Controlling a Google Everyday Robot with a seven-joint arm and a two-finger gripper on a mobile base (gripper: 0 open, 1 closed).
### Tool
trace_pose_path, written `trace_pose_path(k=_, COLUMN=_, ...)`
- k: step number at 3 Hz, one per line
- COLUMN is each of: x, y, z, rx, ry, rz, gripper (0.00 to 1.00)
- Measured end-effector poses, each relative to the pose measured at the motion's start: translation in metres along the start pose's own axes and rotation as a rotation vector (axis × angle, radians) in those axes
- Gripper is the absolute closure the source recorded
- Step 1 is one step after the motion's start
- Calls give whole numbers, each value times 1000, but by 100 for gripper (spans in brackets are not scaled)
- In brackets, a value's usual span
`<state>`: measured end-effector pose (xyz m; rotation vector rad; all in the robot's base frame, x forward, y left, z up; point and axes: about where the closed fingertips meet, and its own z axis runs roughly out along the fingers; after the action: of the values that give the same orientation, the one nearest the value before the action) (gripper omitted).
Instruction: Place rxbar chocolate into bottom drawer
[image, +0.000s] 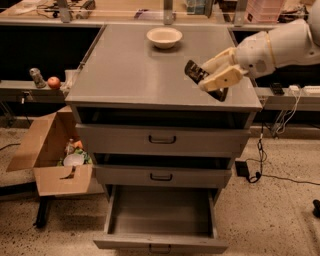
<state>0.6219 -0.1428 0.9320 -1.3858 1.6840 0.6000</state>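
My gripper (214, 76) hangs just above the right front part of the grey cabinet top (125, 70), coming in from the right on a white arm. It is shut on the rxbar chocolate (196, 71), a dark flat bar that sticks out tilted between the cream fingers (223, 78). The bottom drawer (160, 242) is pulled out wide at the cabinet's foot, and its tray looks empty. The two upper drawers are partly open.
A cream bowl (164, 36) stands at the back of the cabinet top. An open cardboard box (52, 152) with items sits on the floor to the left. An apple (54, 82) rests on the left ledge. Cables (280, 125) trail on the right.
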Motion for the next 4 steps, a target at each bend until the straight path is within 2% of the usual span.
trace_pose_path(k=1, x=22, y=83, z=-3, rx=-154, ry=-57, rz=-101, gripper=100)
trace_pose_path(k=2, x=25, y=85, z=-2, rx=-153, ry=-55, rz=-98, gripper=100)
trace_pose_path(k=3, x=69, y=112, z=20, rx=-173, ry=-19, rz=-69, gripper=100)
trace_pose_path(k=4, x=133, y=152, z=43, rx=-181, ry=8, rz=4, gripper=100)
